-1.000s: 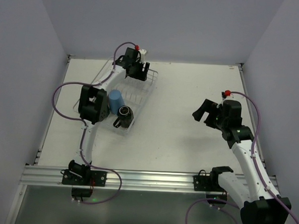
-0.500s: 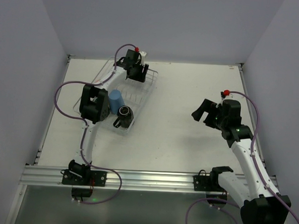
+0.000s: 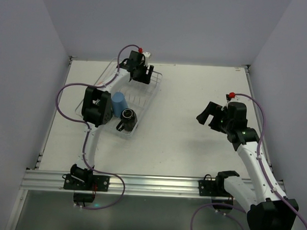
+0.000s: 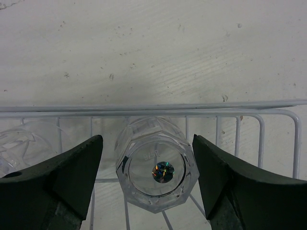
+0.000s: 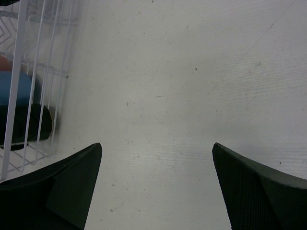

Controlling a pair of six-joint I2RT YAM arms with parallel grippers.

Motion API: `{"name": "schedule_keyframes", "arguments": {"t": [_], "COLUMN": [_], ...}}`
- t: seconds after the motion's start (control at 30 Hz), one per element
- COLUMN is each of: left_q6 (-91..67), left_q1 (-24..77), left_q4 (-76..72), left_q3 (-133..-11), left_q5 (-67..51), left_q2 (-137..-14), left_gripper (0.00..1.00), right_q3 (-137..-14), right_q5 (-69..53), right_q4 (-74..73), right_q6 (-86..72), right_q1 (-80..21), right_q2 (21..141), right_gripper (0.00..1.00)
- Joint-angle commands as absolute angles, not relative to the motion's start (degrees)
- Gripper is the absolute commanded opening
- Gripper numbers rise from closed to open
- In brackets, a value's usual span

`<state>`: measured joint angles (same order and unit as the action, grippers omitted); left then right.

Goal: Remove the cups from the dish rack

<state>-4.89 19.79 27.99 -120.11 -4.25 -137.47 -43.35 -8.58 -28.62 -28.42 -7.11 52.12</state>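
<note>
Jaws parted, your left gripper (image 4: 146,143) is straddling a clear faceted glass (image 4: 157,167) at the white wire dish rack's (image 4: 201,113) far rail, another clear glass (image 4: 19,143) alongside; right gripper (image 5: 156,146) is hovering, spread, well apart.

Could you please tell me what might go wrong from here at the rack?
The left jaws stand open astride the clear glass; its smooth faceted wall could slip when squeezed. A second glass sits close beside one jaw and could be knocked. The dish rack rim runs close past the glass and might catch it on lifting.
</note>
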Motion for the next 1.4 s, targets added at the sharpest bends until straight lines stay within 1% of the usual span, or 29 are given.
{"name": "schedule_keyframes", "arguments": {"t": [0.0, 0.2, 0.37, 0.47, 0.5, 0.57, 0.6, 0.67, 0.7, 0.77, 0.8, 0.87, 1.1, 1.27, 1.37], "left_q6": [-4.57, -4.75, -4.83, -4.75, -4.75, -5.01, -5.01, -5.27, -5.36, -5.62, -5.62, -5.71, -5.89, -6.85, -8.26], "left_q1": [19.95, 19.95, 20.30, 20.65, 20.65, 20.92, 20.92, 21.01, 21.09, 21.18, 21.18, 21.18, 21.18, 21.18, 21.18], "left_q4": [25.93, 25.58, 25.14, 25.05, 25.05, 24.79, 24.52, 23.65, 23.47, 23.20, 23.12, 23.20, 24.26, 25.48, 26.28], "left_q3": [-119.80, -119.79, -119.09, -118.48, -118.30, -117.52, -117.07, -115.67, -115.32, -114.96, -114.79, -114.61, -113.73, -113.29, -112.42], "left_q5": [-4.04, -4.22, -3.69, -2.99, -2.73, -2.11, -2.02, -1.76, -1.67, -1.41, -1.23, -0.36, 3.25, 1.76, -2.09], "left_q2": [-134.91, -134.74, -134.21, -133.86, -133.60, -133.24, -132.63, -131.84, -131.05, -130.17, -129.30, -128.50, -122.45, -116.91, -114.09], "left_gripper": [0.80, 0.81, 0.76, 0.67, 0.60, 0.50, 0.40, 0.33, 0.26, 0.16, 0.07, 0.00, 0.00, 0.00, 0.00], "right_q3": [-43.68, -44.03, -44.30, -44.38, -44.38, -44.30, -44.38, -44.30, -44.30, -44.21, -44.21, -44.03, -45.17, -46.58, -47.46], "right_q5": [-9.23, -9.32, -9.40, -9.67, -9.58, -9.58, -9.58, -9.84, -9.93, -10.02, -9.93, -9.93, -11.16, -13.35, -15.90], "right_q4": [-27.25, -27.42, -27.42, -27.42, -27.42, -27.42, -27.42, -27.33, -27.33, -27.25, -27.25, -27.25, -27.07, -26.37, -25.05], "right_q6": [-27.42, -27.33, -27.42, -27.51, -27.51, -27.60, -27.60, -27.60, -27.60, -27.60, -27.60, -27.60, -27.42, -27.51, -28.56], "right_q1": [-7.21, -7.21, -7.21, -7.21, -7.21, -7.21, -7.12, -7.21, -7.21, -7.21, -7.21, -7.21, -7.21, -7.21, -7.21], "right_q2": [52.29, 52.91, 53.17, 53.35, 53.35, 53.35, 53.35, 53.52, 53.53, 53.70, 53.79, 53.96, 54.75, 55.63, 56.07], "right_gripper": [0.99, 0.99, 0.99, 0.99, 0.99, 0.99, 0.99, 0.99, 0.99, 0.99, 0.99, 0.99, 0.99, 0.99, 0.99]}}
